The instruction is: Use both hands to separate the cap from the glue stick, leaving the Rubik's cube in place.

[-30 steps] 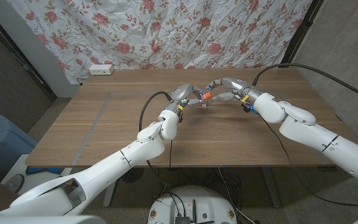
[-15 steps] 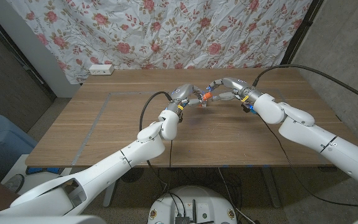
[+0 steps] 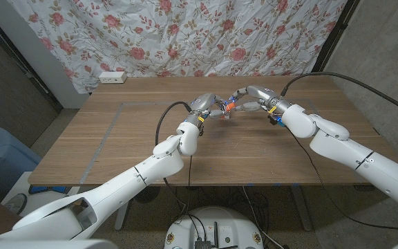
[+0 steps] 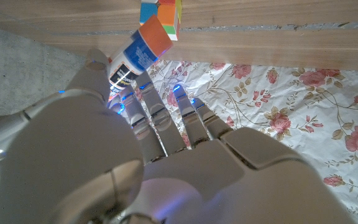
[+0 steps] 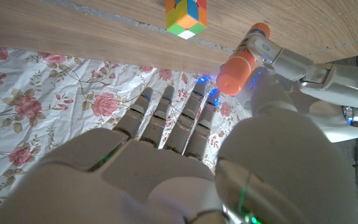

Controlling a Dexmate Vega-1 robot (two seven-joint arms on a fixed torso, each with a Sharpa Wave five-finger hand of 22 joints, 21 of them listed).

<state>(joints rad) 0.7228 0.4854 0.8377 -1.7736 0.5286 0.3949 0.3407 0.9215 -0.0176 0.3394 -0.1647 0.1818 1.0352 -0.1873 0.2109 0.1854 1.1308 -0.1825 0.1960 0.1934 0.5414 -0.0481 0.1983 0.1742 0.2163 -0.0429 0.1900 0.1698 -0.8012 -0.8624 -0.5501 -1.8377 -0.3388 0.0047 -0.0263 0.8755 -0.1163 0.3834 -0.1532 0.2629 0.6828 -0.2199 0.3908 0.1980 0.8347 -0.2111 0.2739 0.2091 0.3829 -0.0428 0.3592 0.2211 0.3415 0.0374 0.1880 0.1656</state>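
- The glue stick (image 4: 131,59) is held off the bench (image 3: 137,138) between the two hands, which meet just past the bench's middle, toward 12 o'clock in the head view.
- The left hand (image 3: 204,106) has its fingers (image 4: 97,67) clamped on the white labelled barrel of the stick.
- The orange cap (image 5: 235,70) sits at the stick's end, toward 3 o'clock from the left hand in the head view, and looks seated on the barrel still.
- The right hand (image 3: 251,97) reaches in from 3 o'clock. Its thumb lies beside the cap in the right wrist view, and its other fingers (image 5: 188,124) are extended side by side. Whether they are truly clamped on the cap I cannot tell.
- The Rubik's cube (image 5: 186,15) rests on the bench just below the stick, near it but apart.
- A floral cloth (image 3: 206,34) hangs at 12 o'clock behind the bench.
- A white power strip (image 3: 112,77) lies at the bench's 10 o'clock corner.
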